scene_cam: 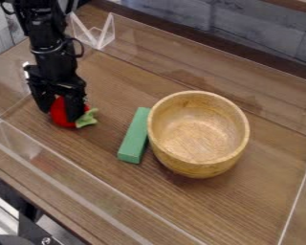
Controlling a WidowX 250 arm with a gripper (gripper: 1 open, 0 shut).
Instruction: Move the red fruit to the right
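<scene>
1. Nearest to you, at the bottom left corner of the view, you have a dark object (8, 228), cut off by the picture's edge; you cannot tell from this view what it is.
2. Beyond it, right of the middle of the view, your wooden bowl (198, 134) sits upright on the table (142, 211). Its round mouth faces up and its inside is pale tan.
3. Just beside the bowl, on its left in the view, you see the green block (134, 136). It lies flat, its long side slanting slightly, with the far end leaning toward the bowl.
4. Farther left in the view, apart from the block, is your red fruit (65, 116). Its pale green leafy tip points toward the block. The fruit is on the left part of the table, partly hidden by the dark fingers above it.
5. Your gripper (61, 104) is right at the fruit, reaching down from the far left of the view. Its fingers come down around the fruit's upper part, but you cannot tell whether they pinch it or only surround it.
6. Farthest off, the dark arm (49, 40) rises behind the gripper and runs out of view at the top left.
</scene>
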